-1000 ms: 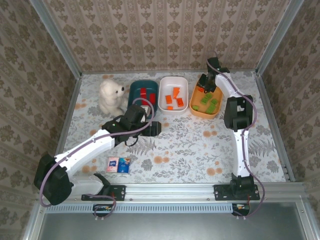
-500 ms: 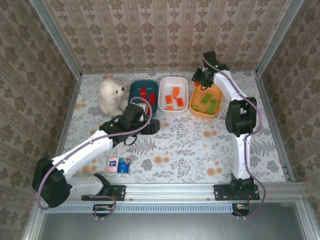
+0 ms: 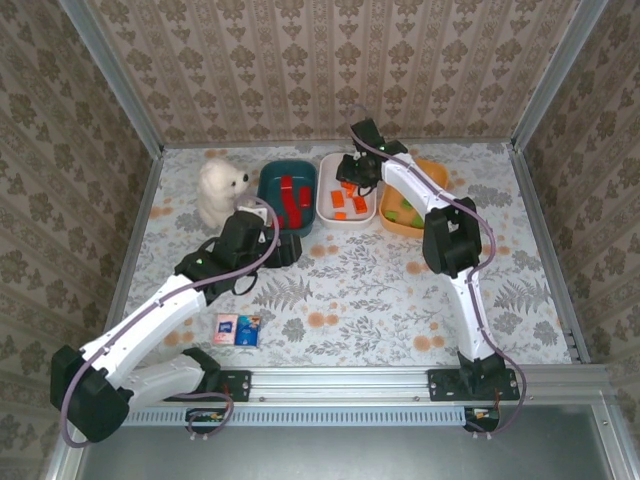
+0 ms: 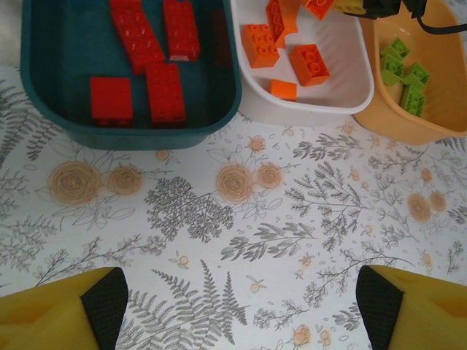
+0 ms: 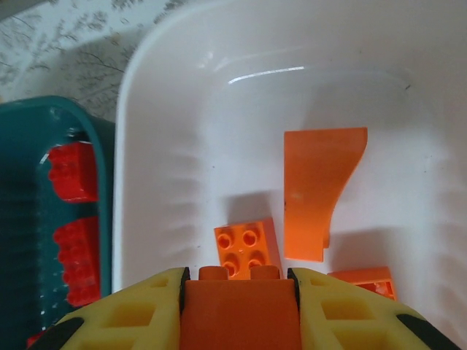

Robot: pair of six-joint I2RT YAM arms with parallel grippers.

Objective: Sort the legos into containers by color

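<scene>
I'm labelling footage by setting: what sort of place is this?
Likely a lab robot cell dressed as a home: wallpapered panels in an aluminium frame, two arms bolted to a rail.

At far edge of counter (image 3: 380, 290), three bowls side by side: left bowl (image 4: 44, 109), middle bowl (image 4: 336, 91), right bowl (image 4: 394, 124), neighbours touching. In all three: bricks (image 4: 166, 91). Just left of left bowl: bear (image 3: 222, 190). Near front edge, left side, well apart from bowls: packet (image 3: 237, 329). Before left bowl, over bare counter: left tool (image 3: 287, 248). Above middle bowl: right tool (image 5: 239, 284), held brick (image 5: 241, 321) between its fingers.
</scene>
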